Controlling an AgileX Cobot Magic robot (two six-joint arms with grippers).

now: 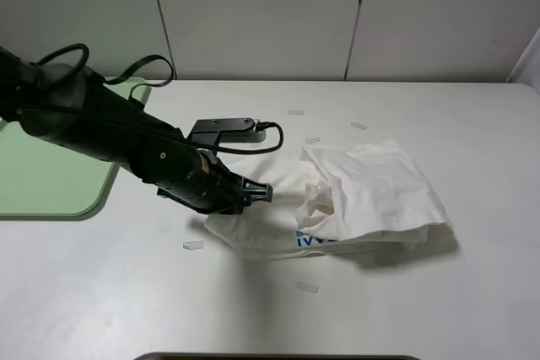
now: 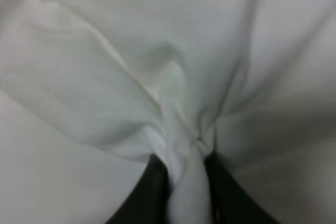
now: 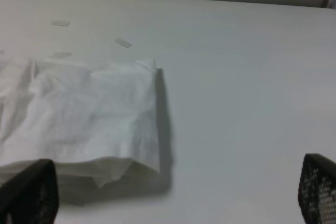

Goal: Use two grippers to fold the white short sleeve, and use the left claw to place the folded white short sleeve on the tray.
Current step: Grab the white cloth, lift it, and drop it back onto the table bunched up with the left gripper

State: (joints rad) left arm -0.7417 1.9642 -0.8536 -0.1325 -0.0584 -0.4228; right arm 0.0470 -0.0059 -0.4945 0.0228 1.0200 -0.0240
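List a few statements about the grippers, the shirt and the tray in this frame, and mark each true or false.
1. The left gripper is shut on a bunched fold of the white short sleeve. True.
2. The white short sleeve lies on the tray. False: it lies on the table, apart from the tray.
3. The right gripper also grips the white short sleeve. False: its jaws stand wide open, holding nothing.
4. Small tape strips lie on the table. True.
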